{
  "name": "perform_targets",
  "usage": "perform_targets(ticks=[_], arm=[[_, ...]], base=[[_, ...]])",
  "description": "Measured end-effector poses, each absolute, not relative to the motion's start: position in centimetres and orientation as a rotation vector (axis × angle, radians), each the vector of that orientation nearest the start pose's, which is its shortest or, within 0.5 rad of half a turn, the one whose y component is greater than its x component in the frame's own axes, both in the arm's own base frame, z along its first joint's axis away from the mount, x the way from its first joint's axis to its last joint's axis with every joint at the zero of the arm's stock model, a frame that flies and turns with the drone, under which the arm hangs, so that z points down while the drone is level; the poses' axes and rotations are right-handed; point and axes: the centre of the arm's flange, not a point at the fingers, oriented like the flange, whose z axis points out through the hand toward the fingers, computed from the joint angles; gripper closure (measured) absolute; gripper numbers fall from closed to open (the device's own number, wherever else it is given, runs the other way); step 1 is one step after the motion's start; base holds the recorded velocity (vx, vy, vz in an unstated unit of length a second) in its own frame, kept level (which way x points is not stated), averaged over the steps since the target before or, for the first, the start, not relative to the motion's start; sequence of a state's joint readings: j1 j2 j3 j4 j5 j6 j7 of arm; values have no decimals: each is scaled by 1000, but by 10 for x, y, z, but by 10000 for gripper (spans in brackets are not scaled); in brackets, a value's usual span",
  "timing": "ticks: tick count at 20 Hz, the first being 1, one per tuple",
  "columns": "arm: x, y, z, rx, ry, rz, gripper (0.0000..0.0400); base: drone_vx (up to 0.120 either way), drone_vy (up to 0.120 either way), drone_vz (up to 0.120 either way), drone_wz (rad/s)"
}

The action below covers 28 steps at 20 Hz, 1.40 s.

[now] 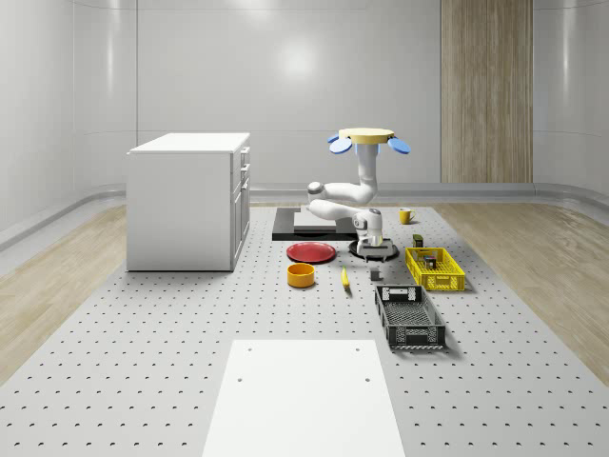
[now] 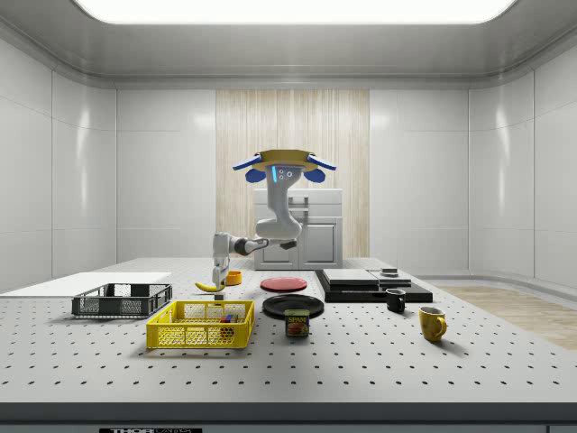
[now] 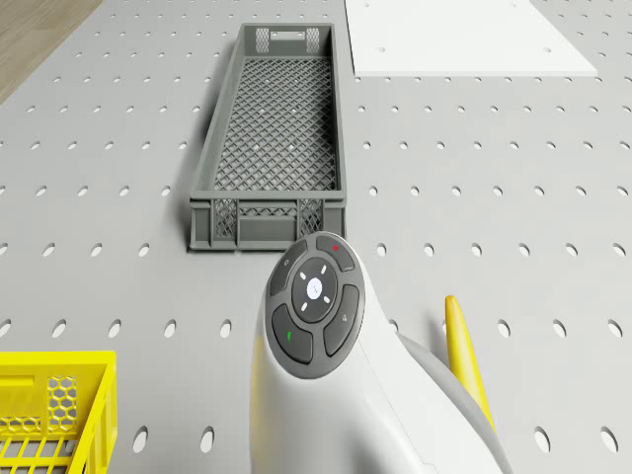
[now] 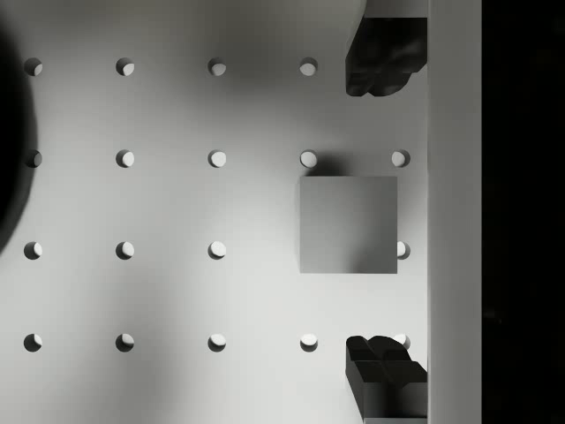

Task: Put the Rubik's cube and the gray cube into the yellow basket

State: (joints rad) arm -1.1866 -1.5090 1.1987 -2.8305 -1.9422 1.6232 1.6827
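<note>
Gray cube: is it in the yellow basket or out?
Out. The gray cube sits on the perforated table, between the open claw's fingertips.

A gray cube (image 4: 348, 224) sits flat on the gray table with rows of little holes (image 4: 168, 203), right between the two dark fingertips (image 4: 386, 55) of the gripper (image 4: 386, 221), which are wide apart and not touching it.

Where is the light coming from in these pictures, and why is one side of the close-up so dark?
Side view: a bright ceiling panel lights the room. Whole-scene view: a soft glare spot on the back wall. Wrist view: the small gray cube on the perforated table lies lit between the open gripper fingers, with dark shadow along one edge of the picture.
</note>
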Motion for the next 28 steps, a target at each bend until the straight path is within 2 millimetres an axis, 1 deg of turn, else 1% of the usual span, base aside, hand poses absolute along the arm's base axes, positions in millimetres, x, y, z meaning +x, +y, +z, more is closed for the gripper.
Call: perform_targets(ticks=[11, 14, 20, 28], arm=[[307, 0, 578, 1, -2, 786, 0], [307, 0, 586, 1, -2, 786, 0], [318, 0, 592, 0, -2, 786, 0], [322, 3, 594, 0, -2, 786, 0]], base=[[0, 0, 0, 0], [0, 0, 0, 0], [0, 0, 0, 0], [0, 0, 0, 0]])
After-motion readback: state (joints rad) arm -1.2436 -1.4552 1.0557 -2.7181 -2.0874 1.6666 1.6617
